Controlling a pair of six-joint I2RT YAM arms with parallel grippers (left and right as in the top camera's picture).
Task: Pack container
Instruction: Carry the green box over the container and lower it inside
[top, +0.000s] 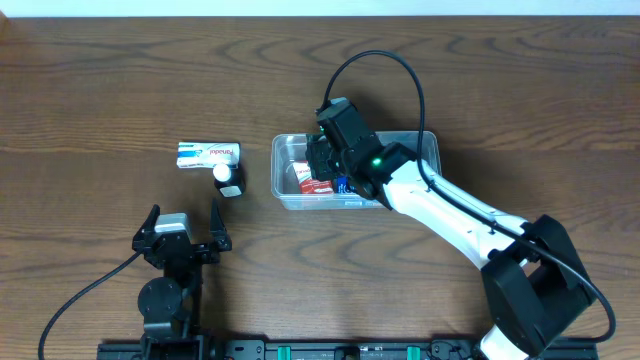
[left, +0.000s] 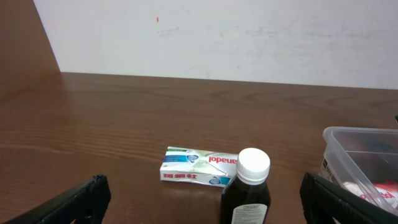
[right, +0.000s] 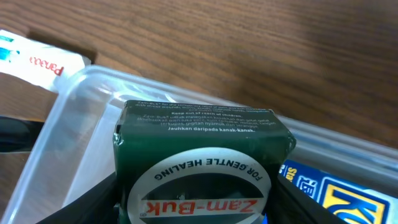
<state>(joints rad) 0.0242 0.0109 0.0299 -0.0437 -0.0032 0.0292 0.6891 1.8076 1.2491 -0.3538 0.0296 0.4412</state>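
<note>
The clear plastic container (top: 425, 150) sits at the table's middle, holding a red-and-white box (top: 312, 183) and a blue box (right: 339, 190). My right gripper (top: 330, 150) is over the container's left half, shut on a dark green Zam-Buk box (right: 199, 155) held inside the tub's rim (right: 81, 87). My left gripper (top: 184, 232) is open and empty near the front edge. A white Panadol box (top: 209, 154) and a dark bottle with a white cap (top: 228, 180) lie left of the container; both also show in the left wrist view, the box (left: 199, 166) and the bottle (left: 247, 190).
The container's corner (left: 360, 146) shows at the right of the left wrist view. A black cable (top: 385, 65) loops over the table behind the right arm. A white wall (left: 217, 37) stands beyond the table's far edge.
</note>
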